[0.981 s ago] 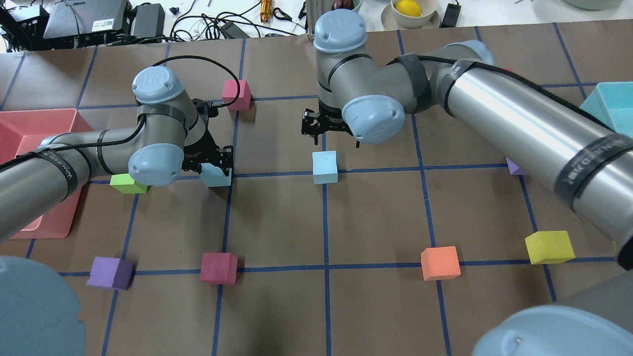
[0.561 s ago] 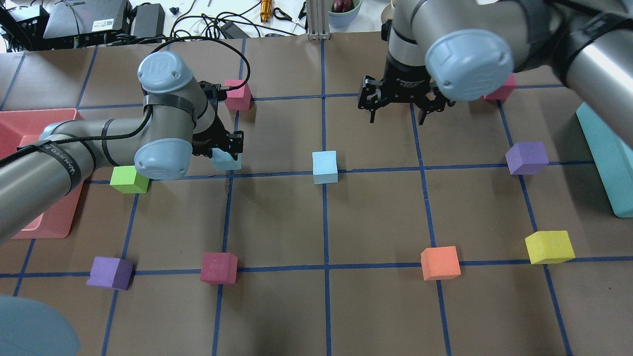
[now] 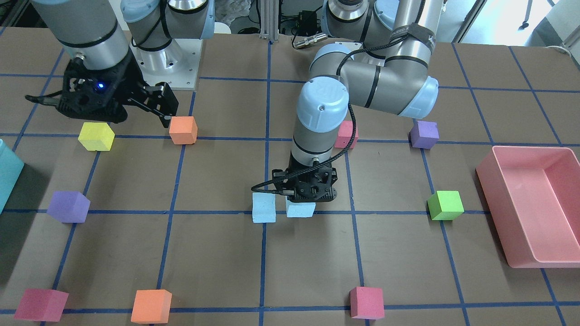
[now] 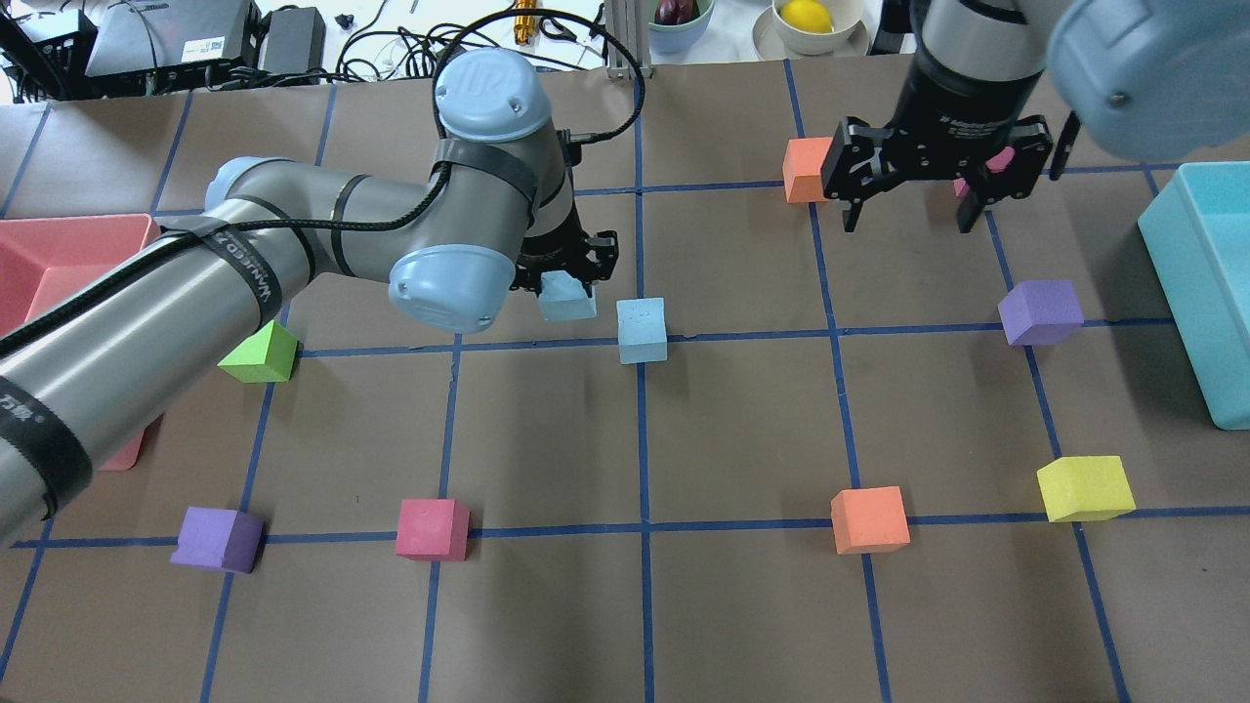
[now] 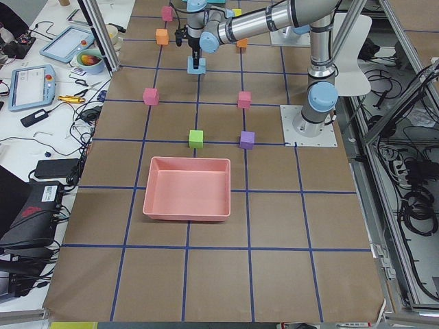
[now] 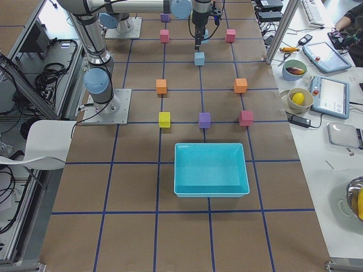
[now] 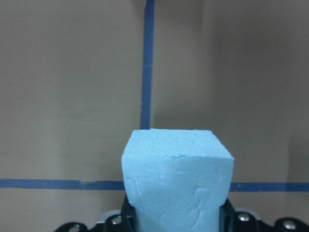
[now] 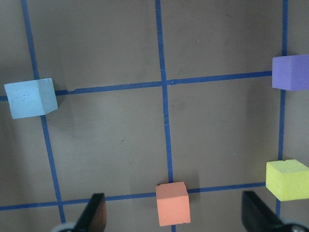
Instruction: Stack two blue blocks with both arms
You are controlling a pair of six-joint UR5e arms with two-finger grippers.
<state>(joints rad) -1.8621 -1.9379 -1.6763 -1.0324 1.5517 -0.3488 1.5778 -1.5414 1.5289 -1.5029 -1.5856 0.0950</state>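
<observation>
My left gripper (image 4: pixel 568 278) is shut on a pale blue block (image 4: pixel 566 301) and holds it slightly above the table. That block shows at the lower middle of the left wrist view (image 7: pixel 177 179). The second blue block (image 4: pixel 642 330) rests on the table just right of the held one, on a tape crossing. In the front view the held block (image 3: pixel 300 209) hangs beside the resting one (image 3: pixel 263 208). My right gripper (image 4: pixel 913 210) is open and empty, raised over the far right of the table. Its wrist view shows the resting block (image 8: pixel 31 98) at far left.
A pink bin (image 4: pixel 59 254) stands at the left edge and a teal bin (image 4: pixel 1206 293) at the right edge. Loose cubes lie around: green (image 4: pixel 259 353), purple (image 4: pixel 217 538), magenta (image 4: pixel 432 528), orange (image 4: pixel 868 519), yellow (image 4: pixel 1084 487), purple (image 4: pixel 1040 311).
My left gripper has carried its blue block rightward, up beside the resting blue block. My right arm has drawn back to the far right, gripper still open.
</observation>
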